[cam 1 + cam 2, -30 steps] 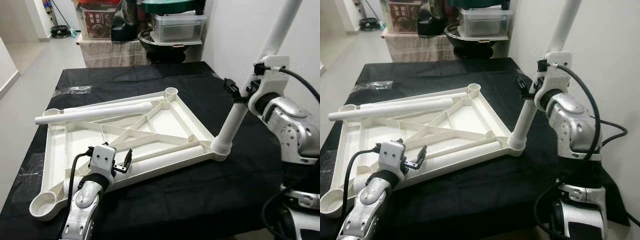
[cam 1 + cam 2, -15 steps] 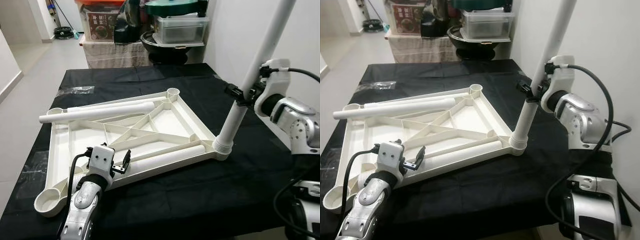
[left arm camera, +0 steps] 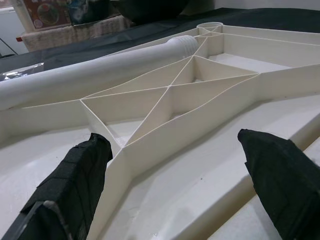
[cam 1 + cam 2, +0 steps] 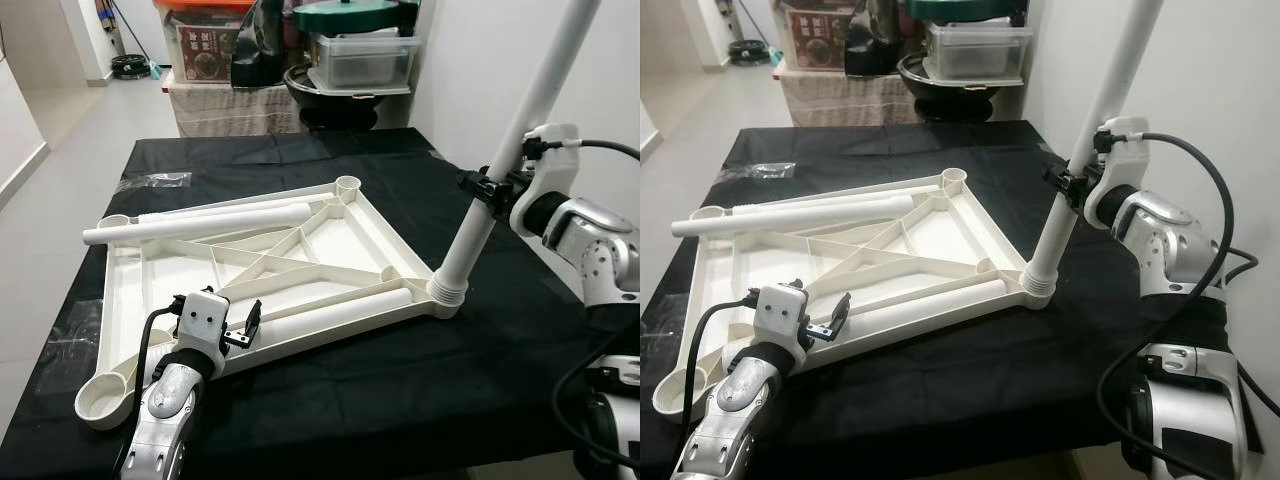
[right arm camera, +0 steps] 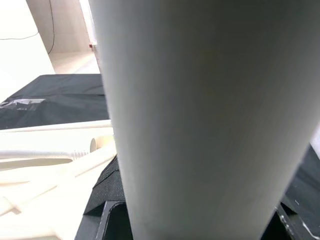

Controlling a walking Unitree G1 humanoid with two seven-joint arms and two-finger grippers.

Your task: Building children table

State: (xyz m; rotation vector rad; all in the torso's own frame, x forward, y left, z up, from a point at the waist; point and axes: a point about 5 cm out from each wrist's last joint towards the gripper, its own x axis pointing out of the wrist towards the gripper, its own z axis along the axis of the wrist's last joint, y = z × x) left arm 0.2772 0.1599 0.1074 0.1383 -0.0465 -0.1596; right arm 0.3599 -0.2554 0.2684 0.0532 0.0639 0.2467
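The white plastic tabletop (image 4: 130, 300) lies upside down on a black-covered table, its ribs facing up. One white leg (image 4: 500, 170) stands tilted in the near right corner socket, and my right gripper (image 4: 480, 187) is shut on it partway up; the same leg (image 5: 200, 110) looms close in the right wrist view. Three loose legs lie on the frame, two along the back left (image 4: 200, 222) and one along the front rib (image 4: 340, 312). My left gripper (image 4: 245, 325) hovers open over the frame's front edge, its fingers (image 3: 75, 185) spread wide above the ribs.
An empty corner socket (image 4: 105, 400) sits at the front left, another (image 4: 347, 184) at the far corner. A plastic wrapper (image 4: 155, 181) lies on the cloth at back left. Boxes and a storage bin (image 4: 360, 55) stand behind the table. A wall runs close on the right.
The view has shifted a little. My right forearm has swung outward and lower while its gripper stays shut on the standing leg. The left gripper has stayed where it was.
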